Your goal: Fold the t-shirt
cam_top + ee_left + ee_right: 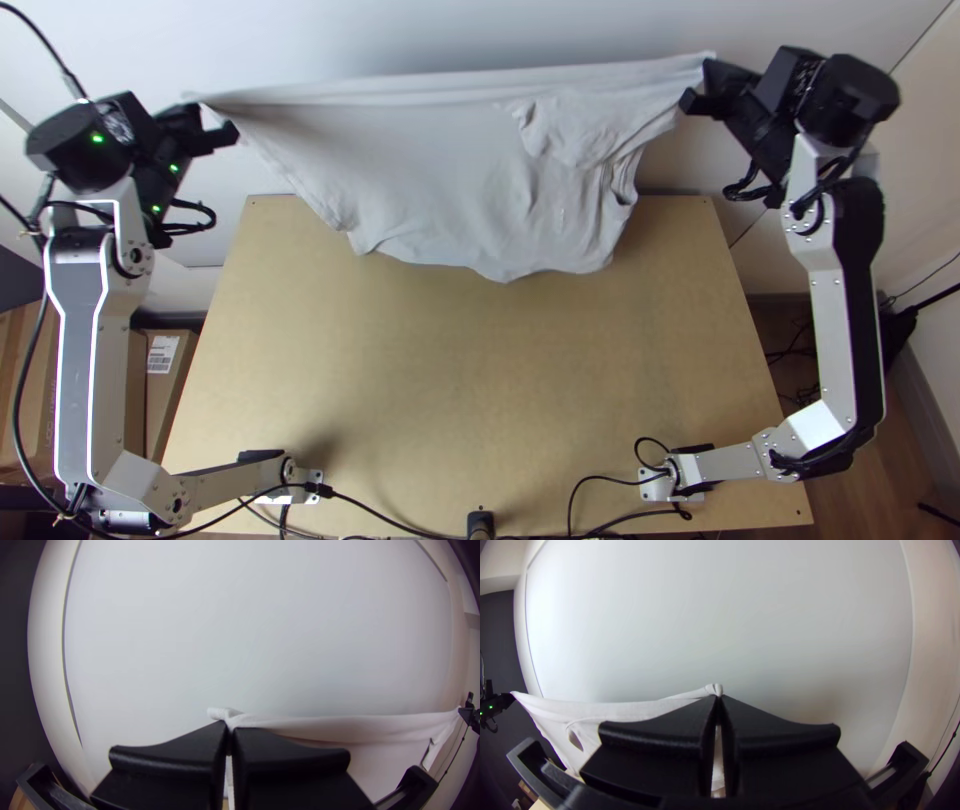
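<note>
t-shirt (pixel 420 165) hangs stretched — pinched bits hidden

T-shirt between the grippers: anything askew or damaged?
The t-shirt hangs with an uneven lower edge, and a rumpled patch sits nearer the right gripper, though the upper edge is stretched from there to the left gripper. No tear stands out.

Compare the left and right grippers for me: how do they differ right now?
The left gripper shows green lights in the top view; the right gripper shows none there. The left gripper sits lower in the top view than the right gripper. The cloth beside the left gripper runs fairly smooth, while near the right gripper it is rumpled. Both are shut on the t-shirt, its upper edge stretched between them.
</note>
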Available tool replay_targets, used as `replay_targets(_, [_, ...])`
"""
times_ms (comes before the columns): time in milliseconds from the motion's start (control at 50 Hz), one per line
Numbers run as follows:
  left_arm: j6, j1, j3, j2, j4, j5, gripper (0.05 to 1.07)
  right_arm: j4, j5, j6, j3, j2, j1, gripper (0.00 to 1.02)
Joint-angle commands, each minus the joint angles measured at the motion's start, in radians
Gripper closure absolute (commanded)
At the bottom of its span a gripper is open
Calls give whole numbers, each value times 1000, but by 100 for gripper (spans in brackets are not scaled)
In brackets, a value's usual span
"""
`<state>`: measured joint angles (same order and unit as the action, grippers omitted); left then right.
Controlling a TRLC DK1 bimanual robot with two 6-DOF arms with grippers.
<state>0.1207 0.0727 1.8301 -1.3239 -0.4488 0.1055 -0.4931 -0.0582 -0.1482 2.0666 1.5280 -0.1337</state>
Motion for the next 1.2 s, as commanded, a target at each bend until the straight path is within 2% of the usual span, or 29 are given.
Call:
replay_targets(0, [16, 38, 98, 35, 41, 49, 105, 36, 51, 2, 104, -42, -6, 100])
replay_targets(280, [-43, 68, 95, 193, 82, 49, 105, 45, 49, -5, 33, -267, -61, 100])
replay_targets(480, [-19, 64, 43, 399, 102, 43, 105, 47, 49, -8, -92, -496, -173, 100])
replay_targets(540, [-1, 55, 18, 474, 101, 43, 105, 45, 49, -30, -128, -560, -193, 100])
replay_targets(680, [28, 27, -42, 617, 50, 43, 105, 5, 37, -113, -178, -674, -178, 100])
replay_targets(760, [54, 38, -81, 674, 50, 46, 105, -18, 27, -137, -188, -704, -167, 100])
replay_targets(860, [83, 39, -126, 712, -14, 46, 105, -27, 24, -152, -191, -718, -165, 100])
replay_targets(1020, [88, 22, -288, 790, -19, 28, 105, -27, 24, -165, -261, -712, -170, 100])
replay_targets(1180, [82, -28, -506, 839, -44, 31, 105, -2, 37, -172, -493, -746, -173, 100])
